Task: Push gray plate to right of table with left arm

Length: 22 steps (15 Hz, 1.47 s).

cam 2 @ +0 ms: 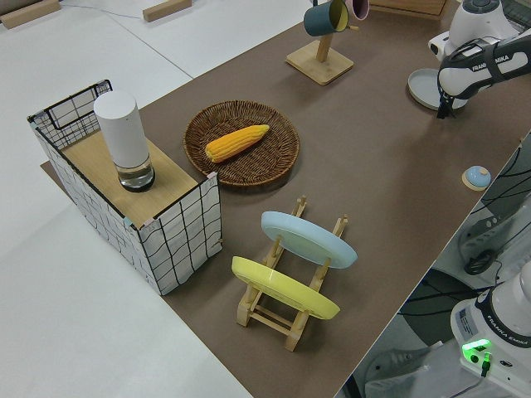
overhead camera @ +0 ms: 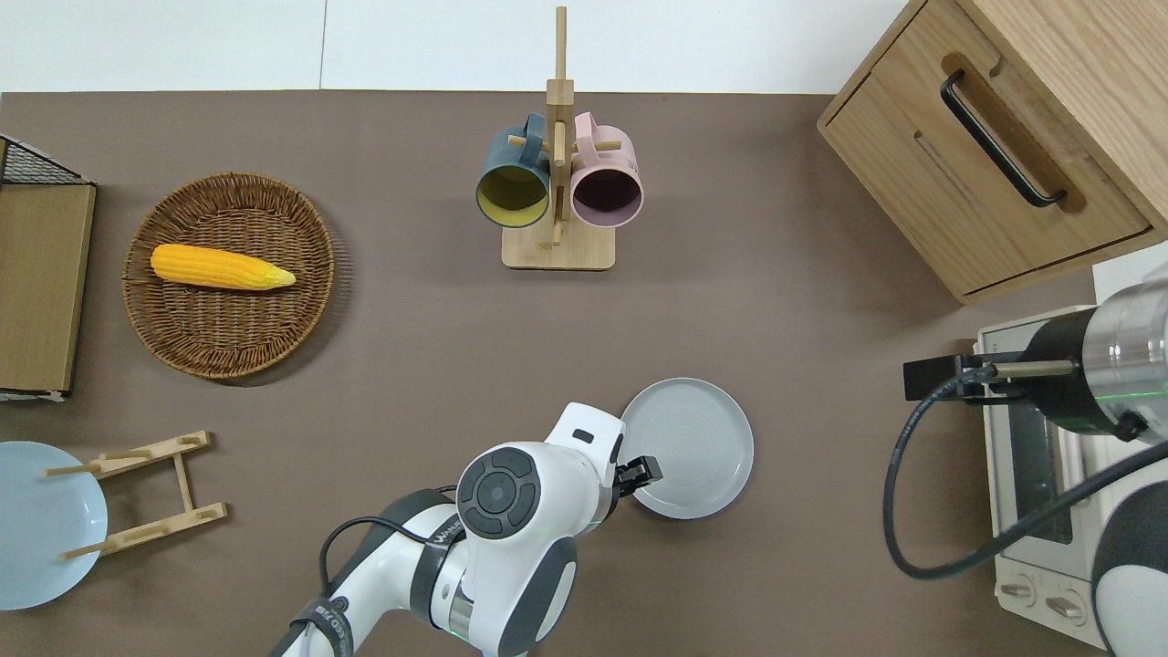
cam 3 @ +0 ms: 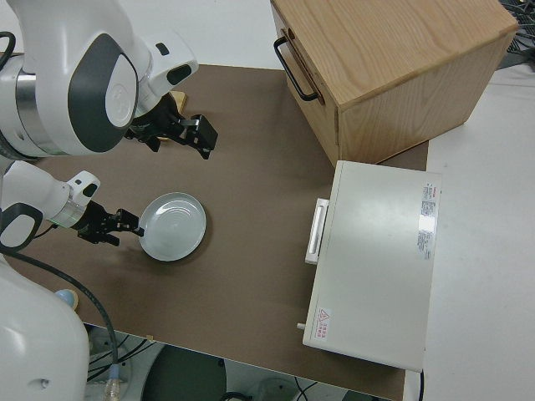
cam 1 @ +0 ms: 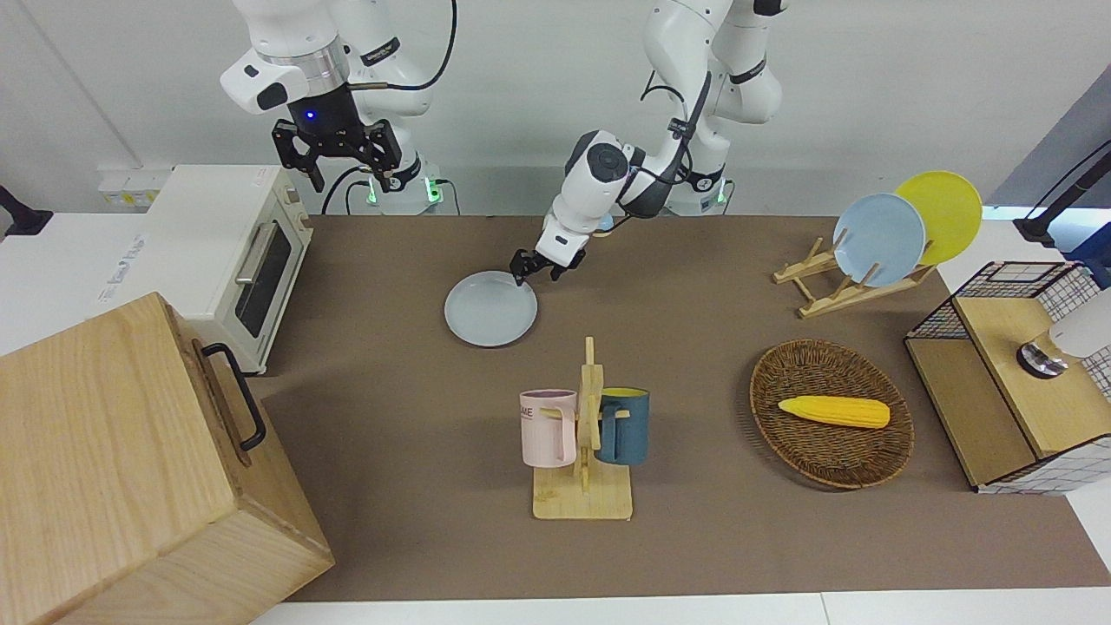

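Contact looks just over: the left gripper [overhead camera: 641, 474], fingers spread wide and holding nothing, is low at the gray plate [overhead camera: 693, 449]'s rim, mid-table near the robots' edge, so next comes a move away toward the dish rack, the plate staying in place.

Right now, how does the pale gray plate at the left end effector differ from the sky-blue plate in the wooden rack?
The pale gray round plate lies flat on the brown table; the sky-blue round plate stands tilted in the wooden rack. The gray one sits alone, with the left end effector at its rim; the sky-blue one leans beside a yellow plate. The gray is duller. Both are plain and round.
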Available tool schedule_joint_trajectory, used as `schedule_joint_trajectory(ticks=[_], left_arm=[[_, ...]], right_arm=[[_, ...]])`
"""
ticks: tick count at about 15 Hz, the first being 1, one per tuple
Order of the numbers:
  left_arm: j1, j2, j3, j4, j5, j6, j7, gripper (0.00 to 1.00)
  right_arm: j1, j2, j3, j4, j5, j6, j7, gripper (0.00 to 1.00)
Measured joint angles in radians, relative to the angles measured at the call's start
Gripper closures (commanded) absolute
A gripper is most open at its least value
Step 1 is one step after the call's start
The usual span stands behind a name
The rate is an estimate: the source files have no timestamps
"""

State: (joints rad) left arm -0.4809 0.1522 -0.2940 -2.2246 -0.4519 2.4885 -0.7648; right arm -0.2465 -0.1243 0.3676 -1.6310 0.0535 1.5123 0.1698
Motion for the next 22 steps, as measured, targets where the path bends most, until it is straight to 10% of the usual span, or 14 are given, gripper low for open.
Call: schedule_joint_trajectory(ticks=[13,22], left_arm=[[0.122,-0.092,0.302,0.309,0.187,-0.698,0.364,0.02],[0.265,-0.106,0.330,0.514,0.362,-0.861,0.579,0.01]], right_arm=[[0.000,0.000,0.000,0.000,0.000,0.000,0.000,0.005],[0.000,0.000,0.000,0.000,0.000,0.000,0.000,0.005]])
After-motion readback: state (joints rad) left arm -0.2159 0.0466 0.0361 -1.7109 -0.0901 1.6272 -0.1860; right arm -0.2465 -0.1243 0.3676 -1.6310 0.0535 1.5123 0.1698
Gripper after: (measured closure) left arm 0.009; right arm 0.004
